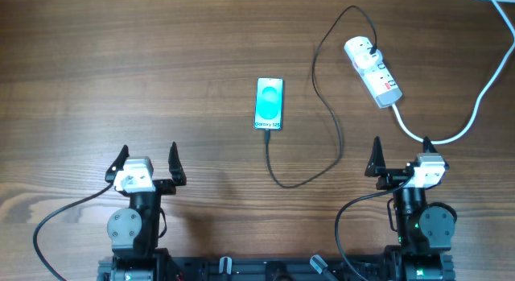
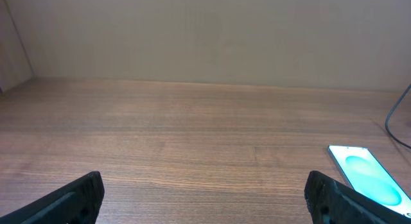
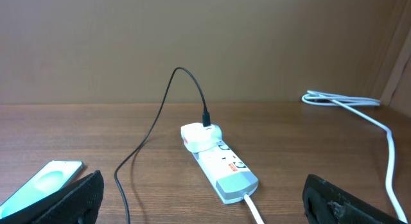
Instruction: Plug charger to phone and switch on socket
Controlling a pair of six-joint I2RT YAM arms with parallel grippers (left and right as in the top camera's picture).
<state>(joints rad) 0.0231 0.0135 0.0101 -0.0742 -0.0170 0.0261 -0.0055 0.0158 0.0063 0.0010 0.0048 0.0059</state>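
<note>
While my left claw (image 1: 149,156) and right claw (image 1: 401,152) hang released at near edge, thin black charger cable (image 1: 330,112) runs from flat teal-screen phone (image 1: 269,104) to white oblong power strip (image 1: 374,72). Strip lies toward far-right corner.

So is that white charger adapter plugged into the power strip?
Plugged in: the white adapter sits on the far end of the white power strip, thin black cable rising from it.

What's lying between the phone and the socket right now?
Only the charger lies there: its black cable crosses between the phone and the socket, as the overhead view shows.
</note>
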